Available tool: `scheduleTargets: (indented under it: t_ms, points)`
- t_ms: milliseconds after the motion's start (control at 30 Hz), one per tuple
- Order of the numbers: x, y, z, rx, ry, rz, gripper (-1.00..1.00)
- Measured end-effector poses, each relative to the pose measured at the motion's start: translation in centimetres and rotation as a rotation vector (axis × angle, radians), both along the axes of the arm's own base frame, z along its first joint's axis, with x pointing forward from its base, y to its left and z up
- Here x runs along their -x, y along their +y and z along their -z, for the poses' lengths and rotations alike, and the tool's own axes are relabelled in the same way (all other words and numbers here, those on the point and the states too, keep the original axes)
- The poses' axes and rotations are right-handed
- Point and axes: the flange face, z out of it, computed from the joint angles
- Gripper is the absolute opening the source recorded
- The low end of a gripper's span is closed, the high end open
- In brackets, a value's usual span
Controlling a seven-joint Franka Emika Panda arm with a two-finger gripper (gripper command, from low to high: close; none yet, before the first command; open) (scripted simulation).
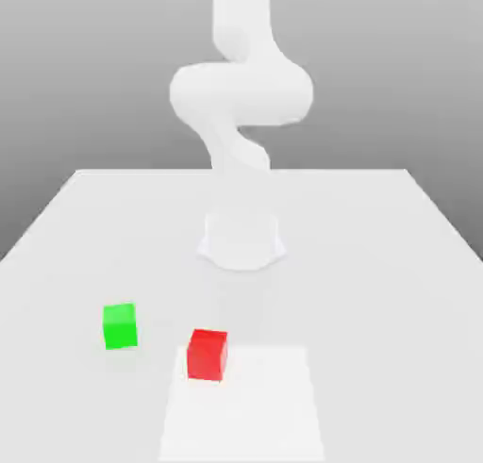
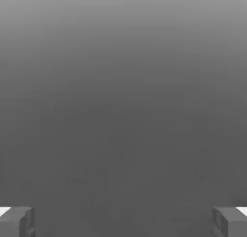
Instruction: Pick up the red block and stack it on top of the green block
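Note:
The red block [image 1: 207, 355] rests on the white table [image 1: 377, 263] near the front, slightly towards the exterior view's left of centre. The green block [image 1: 120, 325] sits on the table apart from it, further to the exterior view's left and a little further back. In the hand view my gripper [image 2: 123, 222] is open. Its two grey fingertips [image 2: 17, 221] stand far apart, with nothing between them and only plain grey behind. Neither block appears in the hand view.
The white arm [image 1: 241, 93] rises from its round base [image 1: 241, 239] at the table's middle, behind both blocks. A paler rectangular patch [image 1: 247, 409] lies at the table's front, with the red block on its back left corner in the picture.

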Motion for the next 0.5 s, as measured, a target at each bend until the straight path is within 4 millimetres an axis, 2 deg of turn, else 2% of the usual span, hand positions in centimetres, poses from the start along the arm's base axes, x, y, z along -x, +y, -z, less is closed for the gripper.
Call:
scheduleTargets:
  t_ms: [133,267,400,500]
  points:
    - [-3.8,-1.2,9.9,-0.006,0.150,0.025,0.00]
    - [-5.1,-2.3,19.9,-0.015,0.298,0.049,0.00]
    - [-4.0,-3.3,30.0,-0.026,0.452,0.074,0.00]
    - [-1.4,-3.9,37.6,-0.038,0.579,0.094,0.00]
